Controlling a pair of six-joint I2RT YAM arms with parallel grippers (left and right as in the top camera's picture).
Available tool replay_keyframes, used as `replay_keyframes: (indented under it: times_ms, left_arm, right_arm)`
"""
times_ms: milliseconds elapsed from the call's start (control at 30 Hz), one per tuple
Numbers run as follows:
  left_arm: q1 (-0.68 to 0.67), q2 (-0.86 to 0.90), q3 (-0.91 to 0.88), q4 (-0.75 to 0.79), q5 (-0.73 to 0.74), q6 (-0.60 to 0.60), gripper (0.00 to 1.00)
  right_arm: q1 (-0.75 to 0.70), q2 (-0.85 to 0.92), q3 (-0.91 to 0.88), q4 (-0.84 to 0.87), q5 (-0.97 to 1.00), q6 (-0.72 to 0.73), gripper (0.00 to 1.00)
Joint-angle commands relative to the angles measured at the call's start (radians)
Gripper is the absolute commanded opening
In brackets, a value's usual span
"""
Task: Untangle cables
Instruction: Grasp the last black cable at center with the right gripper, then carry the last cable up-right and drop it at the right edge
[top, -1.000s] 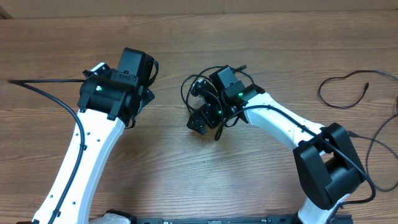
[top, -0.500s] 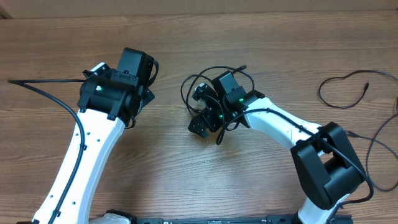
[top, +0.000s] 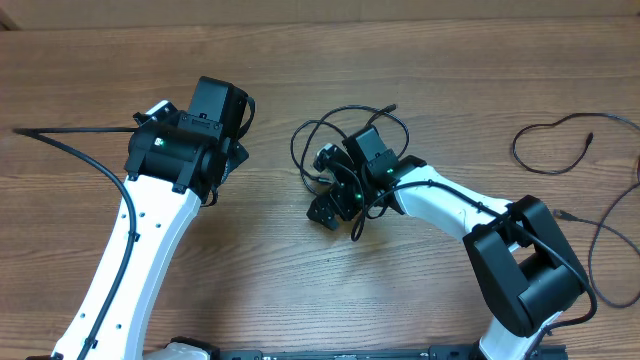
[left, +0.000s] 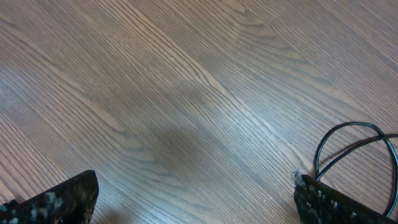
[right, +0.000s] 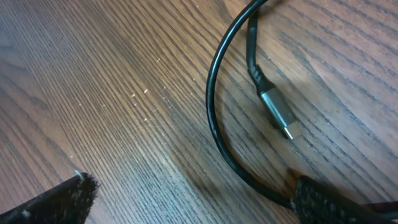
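Hovering wide-jawed over the cables (right: 209, 109), the right gripper (right: 193, 202) is risking clamping two strands together; the left gripper (left: 199, 205) is gaping wide too.

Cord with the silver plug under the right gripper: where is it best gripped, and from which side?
Likely at the black collar just behind the silver plug, from straight above with the jaws across the cord. That end lies flat on the table, clear of the black loop beside it, and looks stiffer than the thin cord.
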Motion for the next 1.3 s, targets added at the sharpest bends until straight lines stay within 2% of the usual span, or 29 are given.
replay_keyframes:
  times_ms: [0,433,533,700,833,1033,1200,1233,1267]
  left_arm:
    - [0.005,-0.005,0.013,0.001,-0.021,0.007,1.0]
    - [0.005,-0.005,0.013,0.001,-0.021,0.007,1.0]
    - [0.005,-0.005,0.013,0.001,-0.021,0.007,1.0]
    - [0.005,-0.005,0.013,0.001,-0.021,0.007,1.0]
    - [0.005,-0.005,0.013,0.001,-0.021,0.007,1.0]
    - [0.005,-0.005,0.013,0.001,-0.021,0.007,1.0]
    - [0.005,-0.005,0.013,0.001,-0.021,0.007,1.0]
    - [0.005,-0.005,0.013,0.001,-0.021,0.007,1.0]
    - [0.005,-0.005,0.013,0.001,-0.021,0.007,1.0]
  right_arm:
    - [0.003,0.002,-0.023,0.02,0.003,-0.005,1.0]
    - [0.003,0.002,-0.038,0.061,0.003,-0.017,1.0]
    - [0.005,0.002,-0.038,0.077,-0.002,-0.097,0.94]
    - [0.013,0.002,-0.038,0.093,-0.001,-0.242,0.95]
    - [0.013,0.002,-0.038,0.142,0.001,-0.272,0.97]
    - [0.013,0.061,-0.038,0.23,0.039,-0.323,0.96]
    - [0.013,0.117,-0.038,0.251,0.052,-0.322,0.83]
    - [0.013,0.117,-0.038,0.256,0.067,-0.322,0.79]
    - [0.013,0.117,-0.038,0.262,0.087,-0.322,0.68]
